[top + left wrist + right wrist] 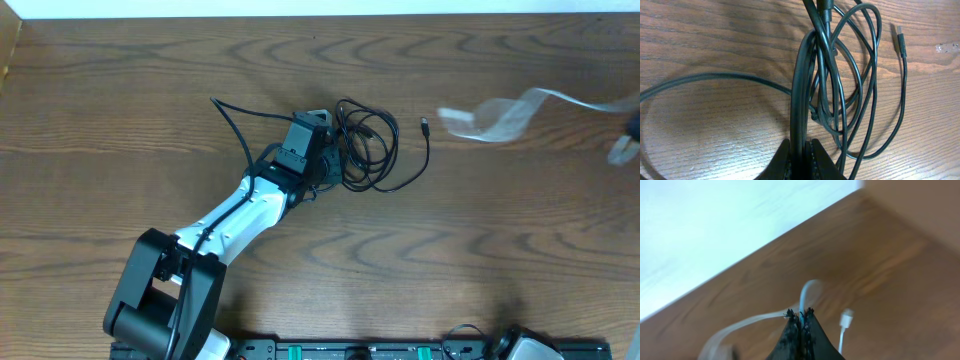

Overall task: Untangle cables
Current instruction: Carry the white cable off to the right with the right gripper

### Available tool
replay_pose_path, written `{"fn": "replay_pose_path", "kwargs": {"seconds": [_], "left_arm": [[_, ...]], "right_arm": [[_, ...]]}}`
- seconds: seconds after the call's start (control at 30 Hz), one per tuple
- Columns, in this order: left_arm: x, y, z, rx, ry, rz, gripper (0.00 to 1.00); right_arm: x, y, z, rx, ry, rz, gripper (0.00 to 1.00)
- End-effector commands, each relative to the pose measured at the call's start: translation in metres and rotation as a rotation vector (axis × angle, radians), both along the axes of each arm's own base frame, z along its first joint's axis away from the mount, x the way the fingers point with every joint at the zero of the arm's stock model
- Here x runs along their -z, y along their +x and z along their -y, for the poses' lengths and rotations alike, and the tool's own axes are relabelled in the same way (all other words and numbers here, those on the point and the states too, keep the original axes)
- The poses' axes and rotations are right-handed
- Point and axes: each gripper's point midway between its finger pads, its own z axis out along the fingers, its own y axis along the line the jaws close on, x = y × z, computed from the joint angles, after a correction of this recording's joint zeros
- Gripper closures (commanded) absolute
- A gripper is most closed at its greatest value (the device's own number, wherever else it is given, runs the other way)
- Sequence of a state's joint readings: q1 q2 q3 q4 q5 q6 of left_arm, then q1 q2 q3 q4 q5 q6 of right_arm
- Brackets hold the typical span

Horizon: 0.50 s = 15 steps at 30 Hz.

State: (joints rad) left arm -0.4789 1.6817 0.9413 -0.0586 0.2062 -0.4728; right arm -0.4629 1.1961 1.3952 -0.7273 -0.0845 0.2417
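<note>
Left end effector (801, 150) pinched on a black cable (797, 90), right end effector (801, 316) clamped on the white cable (801, 300). Yank hard and that black coil (826, 100) could cinch tight.

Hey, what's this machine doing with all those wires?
It's untangling cables on a wooden table. The left arm has its jaws shut on a loop of the black cables, which lie coiled mid-table. The right arm has its jaws shut on the white cable, out by the table's right edge. That cable shows blurred and seems clear of the black coil.
</note>
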Motion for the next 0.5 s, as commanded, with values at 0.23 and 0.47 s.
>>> {"fn": "replay_pose_path", "kwargs": {"seconds": [0.23,0.47], "left_arm": [[-0.003,0.003,0.0,0.007,0.011,0.016,0.91],[-0.002,0.002,-0.001,0.007,0.014,0.009,0.91]], "right_arm": [[0.027,0.009,0.103,0.161,-0.143,-0.08,0.99],[0.099,0.039,0.122,0.077,-0.12,-0.236,0.99]]}}
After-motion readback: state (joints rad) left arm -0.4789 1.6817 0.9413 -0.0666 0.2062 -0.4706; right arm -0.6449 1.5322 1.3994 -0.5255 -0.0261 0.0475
